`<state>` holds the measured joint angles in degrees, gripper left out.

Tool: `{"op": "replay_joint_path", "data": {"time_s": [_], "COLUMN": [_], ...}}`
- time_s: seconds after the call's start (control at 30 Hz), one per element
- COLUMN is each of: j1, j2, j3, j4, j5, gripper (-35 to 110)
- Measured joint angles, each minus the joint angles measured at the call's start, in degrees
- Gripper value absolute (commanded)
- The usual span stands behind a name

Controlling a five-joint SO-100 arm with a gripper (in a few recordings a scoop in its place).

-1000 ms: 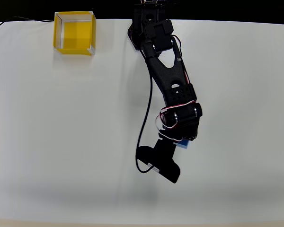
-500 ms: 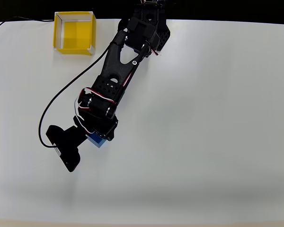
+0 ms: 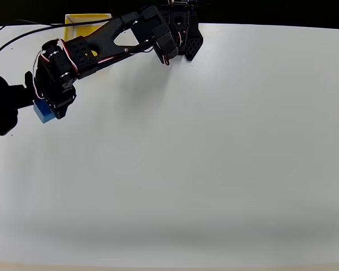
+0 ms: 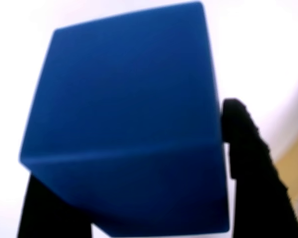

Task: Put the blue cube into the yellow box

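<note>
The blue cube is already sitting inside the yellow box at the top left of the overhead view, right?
No. The blue cube is not in the yellow box; the gripper holds it between its jaws, below and left of the box in the overhead view. The wrist view shows the cube gripped too.

The black arm (image 3: 101, 42) reaches from its base at the top edge out to the left; its gripper (image 3: 45, 110) clamps the blue cube (image 3: 42, 111) over the white table (image 3: 214, 158) — the yellow box (image 3: 90, 18) lies mostly hidden beneath the arm.
</note>
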<state>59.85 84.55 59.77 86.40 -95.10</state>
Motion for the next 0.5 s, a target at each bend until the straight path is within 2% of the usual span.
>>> {"op": "replay_joint_path", "data": {"time_s": [0.5], "j1": [22.4], "j2": [2.9], "j3": [1.6], "j4": [5.4], "j5": [-7.6], "gripper": [12]}}
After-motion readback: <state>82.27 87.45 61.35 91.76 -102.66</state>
